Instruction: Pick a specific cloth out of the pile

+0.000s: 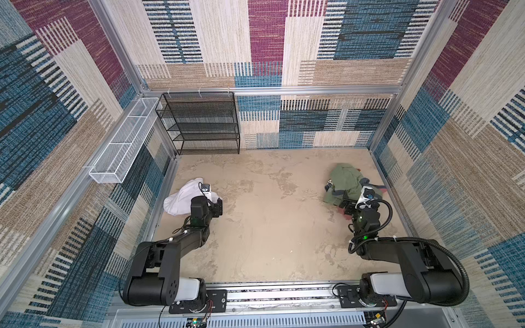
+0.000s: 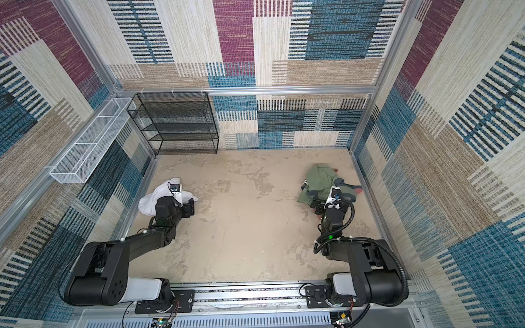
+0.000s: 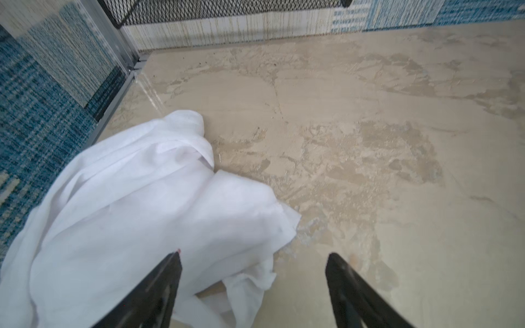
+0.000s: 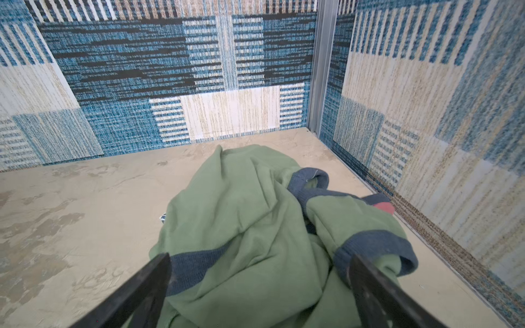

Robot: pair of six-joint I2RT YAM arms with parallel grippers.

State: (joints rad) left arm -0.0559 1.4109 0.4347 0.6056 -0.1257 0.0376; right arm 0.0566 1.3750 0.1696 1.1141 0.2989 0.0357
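Broadly, the room: a closed cell whose wall panels (image 1: 267, 42) wear a carpet-like patchwork of blue, beige, tan and magenta, some blocks striped. Aluminium frame bars (image 1: 270, 91) run up the corners and across the back wall.
Surface: a flat, matte beige tabletop (image 1: 270, 227), mottled with darker tan blotches.
Back left corner: a black mesh shelf rack (image 1: 201, 122) hangs above the tabletop against the back wall.
Left wall: a long white wire basket (image 1: 122, 144) hangs on the frame, above the tabletop.
Front edge: a metal rail (image 1: 284, 295) carries both arm bases.
The cloth (image 1: 177, 198): white and crumpled, lying on the tabletop close to the left wall, well apart from the pile.
The pile (image 1: 345, 181): a heap near the right wall, toward the back. An olive-green garment (image 4: 255, 221) lies on top with blue-grey trim (image 4: 377, 241), and a salmon-red bit (image 4: 383, 206) shows on the side next to the right wall.
Left gripper (image 3: 254, 254): jaws apart, clamping nothing. One finger is over the cloth's edge, the other over the tabletop.
Right gripper (image 4: 259, 256): jaws spread wide, low over the olive-green garment, a finger on either side of its folds, nothing clamped.
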